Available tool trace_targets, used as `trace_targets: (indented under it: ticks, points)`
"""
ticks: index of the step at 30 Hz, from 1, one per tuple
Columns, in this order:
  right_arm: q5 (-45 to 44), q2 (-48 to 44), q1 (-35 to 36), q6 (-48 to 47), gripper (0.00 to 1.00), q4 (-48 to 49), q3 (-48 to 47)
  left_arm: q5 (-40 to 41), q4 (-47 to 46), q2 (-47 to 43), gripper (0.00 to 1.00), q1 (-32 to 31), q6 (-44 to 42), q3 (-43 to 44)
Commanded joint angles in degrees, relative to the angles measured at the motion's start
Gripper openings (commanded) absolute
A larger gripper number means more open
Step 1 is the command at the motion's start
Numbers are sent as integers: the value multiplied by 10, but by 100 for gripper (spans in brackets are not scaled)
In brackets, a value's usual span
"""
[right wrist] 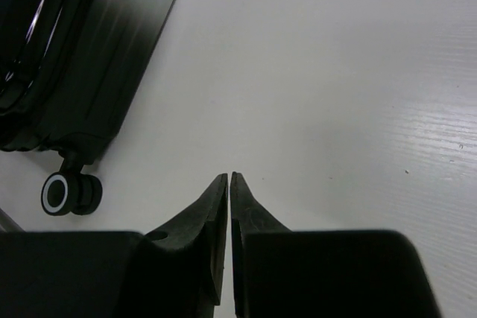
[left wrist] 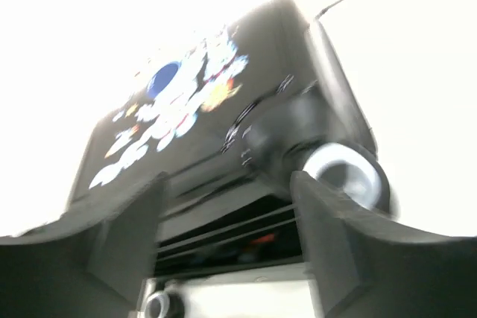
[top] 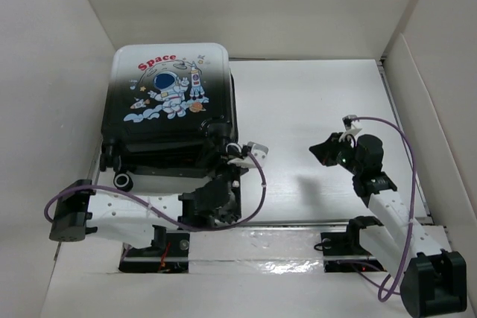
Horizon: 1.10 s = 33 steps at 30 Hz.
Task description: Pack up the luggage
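Upper left, the suitcase (top: 171,102) looks rigid and slick; grip its wheel-end rim. Left gripper (left wrist: 227,180) spread, right gripper (right wrist: 229,178) clenched empty.

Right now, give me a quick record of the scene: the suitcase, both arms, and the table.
suitcase: lying flat on table, astronaut shell up, lid down
left gripper: fingers open, at suitcase's wheel end, by a white wheel
right gripper: fingers shut, empty, over table beside suitcase
zip state: cannot tell
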<state>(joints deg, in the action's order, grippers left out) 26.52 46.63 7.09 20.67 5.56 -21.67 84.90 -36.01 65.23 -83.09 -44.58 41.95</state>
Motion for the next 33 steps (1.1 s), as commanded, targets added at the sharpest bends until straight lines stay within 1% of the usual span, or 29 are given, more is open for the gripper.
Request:
trace_targets:
  ticks: [1,3,4,5,6,7,9,10,11,12,13,14,15,16,17,18,19,20,21,22,24,25,27,29,30,33]
  points:
    - [-23,2,6,-11,11,17,-23,120,-381,-21,60,-34,-227,29]
    - [-29,2,6,-10,11,17,-22,113,-410,-28,55,-29,-207,56]
    - [-31,3,11,-10,10,19,-22,109,-409,-31,47,-1,-193,80]
    - [-31,4,11,-10,8,21,-22,105,-409,-35,44,21,-172,90]
    - [-36,5,18,-10,4,22,-22,100,-413,-41,41,48,-170,100]
    - [-39,5,18,-11,0,23,-23,95,-445,-43,36,99,-174,115]
    - [-58,4,40,-13,0,22,-25,72,-474,-57,30,142,-186,135]
    - [-65,3,47,-14,0,23,-26,64,-467,-61,22,163,-178,145]
    - [-77,2,62,-17,0,23,-27,58,-443,-63,19,197,-163,156]
    - [-83,0,69,-18,0,23,-28,42,-395,-67,16,211,-99,172]
    - [-93,0,76,-20,0,20,-30,34,-251,-67,10,228,-46,209]
    - [-100,0,81,-21,0,18,-31,27,-163,-64,6,260,21,233]
    - [-111,0,88,-21,0,16,-34,12,-50,-56,3,278,102,263]
    - [-115,2,88,-24,0,13,-36,-52,231,-46,3,302,328,350]
    - [-116,2,88,-23,0,13,-36,-115,391,-26,3,344,469,410]
    - [-117,2,93,-22,0,13,-36,-316,527,28,3,504,566,474]
    - [-117,2,93,-23,0,13,-36,-447,639,57,3,608,604,547]
    - [-116,3,93,-23,0,13,-36,-542,671,82,0,689,647,566]
    - [-113,3,93,-24,0,13,-36,-586,694,115,0,736,662,574]
    - [-113,2,93,-25,0,11,-36,-605,684,117,0,800,664,549]
    - [-116,-1,93,-21,0,15,-35,-627,648,102,0,845,658,511]
    - [-115,-1,99,-20,0,16,-35,-683,624,100,1,915,659,483]
    - [-110,1,99,-20,0,21,-34,-744,611,115,1,981,665,464]
    - [-108,7,99,-21,0,21,-36,-744,619,139,0,1023,659,459]
    - [-104,10,99,-21,0,21,-36,-711,619,157,0,1023,650,455]
    - [-102,14,99,-23,0,22,-36,-699,609,178,0,1037,649,439]
